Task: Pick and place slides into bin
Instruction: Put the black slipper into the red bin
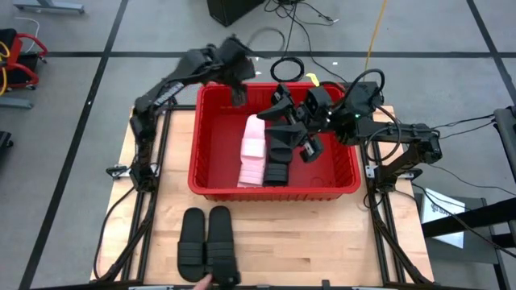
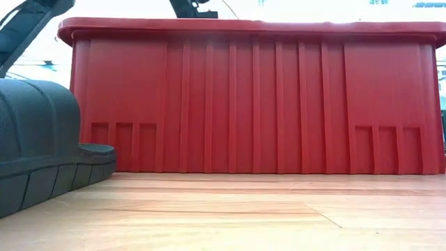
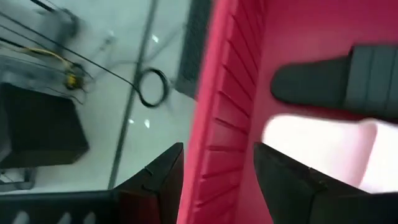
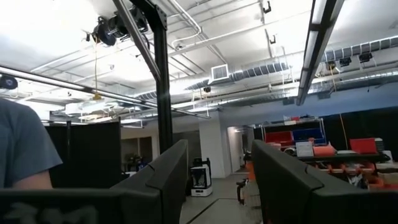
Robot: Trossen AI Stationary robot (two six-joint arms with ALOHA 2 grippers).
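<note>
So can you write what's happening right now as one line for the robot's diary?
left gripper: open, at bin far rim | right gripper: open, over bin | bin: pink slides, black slides | table: two black slides

One camera is looking straight down on my counter (image 1: 322, 242) and the red bin (image 1: 211, 153), while another is sitting at counter height, facing the bin's (image 2: 251, 104) near wall from close by. My left wrist camera is pointing steeply down along the bin's (image 3: 217, 124) rim; my right one is facing level into the room.
</note>
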